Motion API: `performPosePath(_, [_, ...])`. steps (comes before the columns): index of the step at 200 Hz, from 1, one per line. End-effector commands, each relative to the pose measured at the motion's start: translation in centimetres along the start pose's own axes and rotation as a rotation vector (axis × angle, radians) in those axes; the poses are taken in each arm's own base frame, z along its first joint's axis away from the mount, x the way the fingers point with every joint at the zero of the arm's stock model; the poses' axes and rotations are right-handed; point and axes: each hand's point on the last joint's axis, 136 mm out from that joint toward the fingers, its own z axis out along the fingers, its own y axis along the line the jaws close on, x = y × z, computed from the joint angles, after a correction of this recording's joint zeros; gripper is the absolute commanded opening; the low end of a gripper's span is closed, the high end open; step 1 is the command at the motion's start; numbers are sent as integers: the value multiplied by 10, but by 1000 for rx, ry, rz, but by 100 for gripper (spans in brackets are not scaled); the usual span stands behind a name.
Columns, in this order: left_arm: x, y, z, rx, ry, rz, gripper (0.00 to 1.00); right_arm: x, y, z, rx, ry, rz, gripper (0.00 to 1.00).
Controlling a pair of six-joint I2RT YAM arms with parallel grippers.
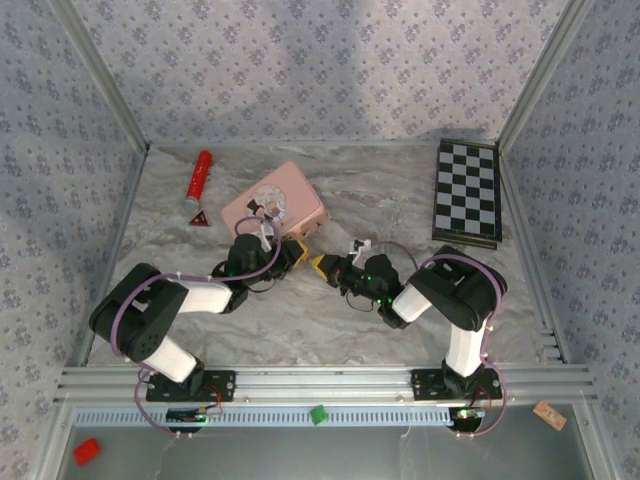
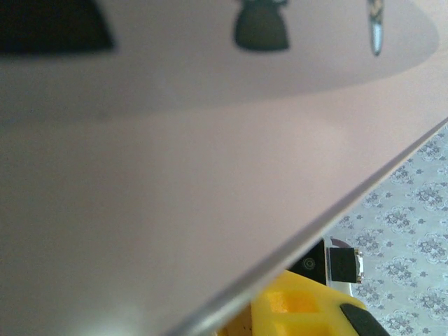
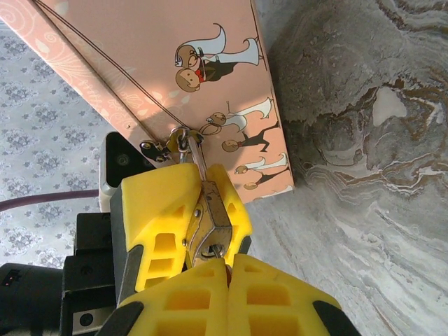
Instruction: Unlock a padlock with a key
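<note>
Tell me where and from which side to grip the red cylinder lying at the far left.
Best taken at mid-length from above, closing across its narrow width: the slim red cylinder lies flat, long axis running roughly near to far, both long sides exposed.

Tiny brass padlock [image 3: 210, 227], shackle through the pink tin's [image 3: 140, 56] hasp [image 3: 159, 148], body clamped in the left hand [image 3: 203, 185]

I can read no word, number or brand here. The pink tin [image 3: 140, 42] bears drawn cartoon couples on its side, with no lettering that I can make out. Far left on the tabletop [image 1: 400, 200] lies a small red triangle [image 1: 197, 217] with a dark mark on it, too small for me to read.
</note>
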Motion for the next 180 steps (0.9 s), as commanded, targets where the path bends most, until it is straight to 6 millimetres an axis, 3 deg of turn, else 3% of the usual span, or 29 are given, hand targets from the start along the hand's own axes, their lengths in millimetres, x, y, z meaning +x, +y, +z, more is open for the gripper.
performPosePath(1, [22, -20, -4, 69, 94, -68, 7, -7, 24, 2, -70, -27, -10, 0])
performPosePath(67, [22, -23, -4, 78, 94, -58, 6, -9, 31, 4, -87, -31, -6, 0])
performPosePath(128, [34, -31, 1, 96, 115, -51, 6, -15, 40, 7, -112, -38, 8, 0])
performPosePath(180, [33, -23, 0, 58, 108, -51, 5, -19, 31, 4, -90, -42, 5, 0])
